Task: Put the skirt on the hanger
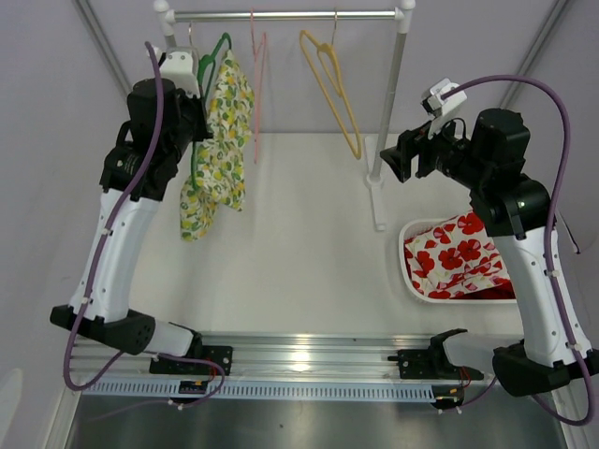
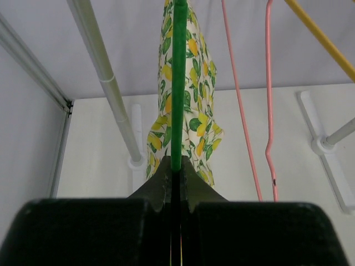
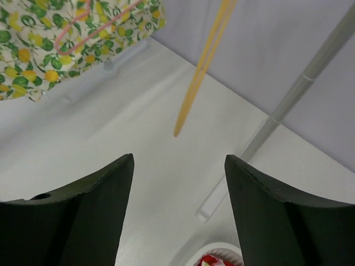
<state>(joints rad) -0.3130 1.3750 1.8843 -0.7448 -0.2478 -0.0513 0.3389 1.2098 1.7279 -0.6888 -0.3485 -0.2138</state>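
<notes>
The skirt (image 1: 225,140), white with yellow lemons and green leaves, hangs draped on a green hanger (image 1: 217,51) at the left end of the rack. My left gripper (image 1: 192,122) is raised beside it and shut on the hanger's green wire. In the left wrist view the green hanger (image 2: 178,83) runs straight up out of the closed left gripper (image 2: 178,166), with the skirt (image 2: 194,111) behind it. My right gripper (image 1: 388,159) hovers near the rack's right post, open, with nothing between its fingers. The right wrist view shows the right gripper (image 3: 178,166) wide apart over bare table.
A pink hanger (image 1: 256,84) and a yellow hanger (image 1: 332,84) hang bare on the rail (image 1: 281,15). The rack's right post (image 1: 391,94) stands just left of my right gripper. A white basket (image 1: 416,281) at the right holds red floral cloth (image 1: 459,257).
</notes>
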